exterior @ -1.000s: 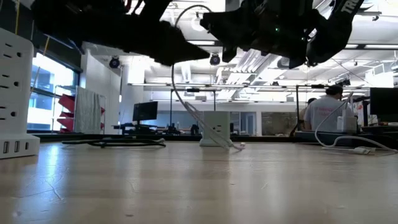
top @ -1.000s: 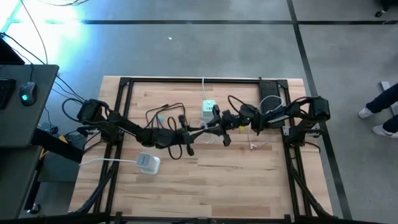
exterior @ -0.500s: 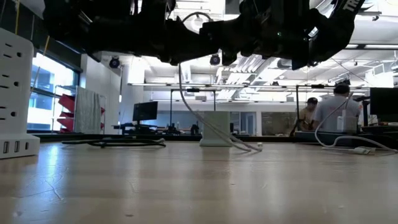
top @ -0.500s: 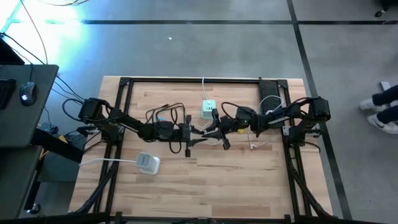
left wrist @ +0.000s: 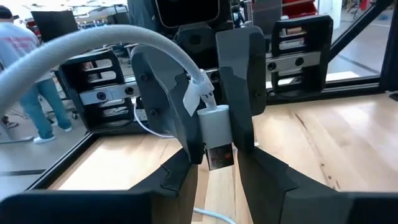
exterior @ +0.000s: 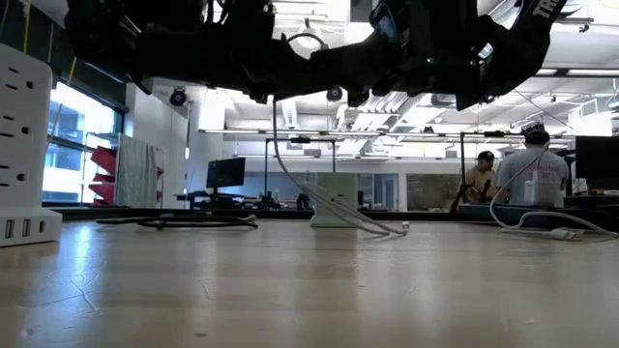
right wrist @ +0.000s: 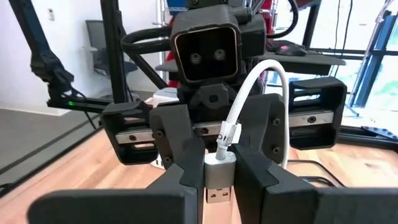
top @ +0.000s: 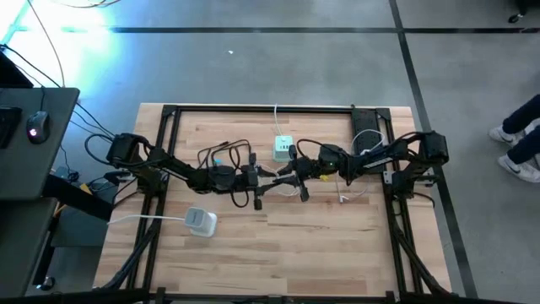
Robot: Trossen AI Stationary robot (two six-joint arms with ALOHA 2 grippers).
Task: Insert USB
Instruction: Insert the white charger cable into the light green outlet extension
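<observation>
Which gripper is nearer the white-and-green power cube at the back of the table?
Neither, they are about equally near. The right gripper sits just in front of the white-and-green power cube, gripping the white USB plug; the left gripper is about as close.

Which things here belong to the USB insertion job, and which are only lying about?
Job: USB plug, right gripper holding it, left gripper facing it, white power cube (likely target).
Lying about: white outlet block, black cable, loose white cable.
</observation>
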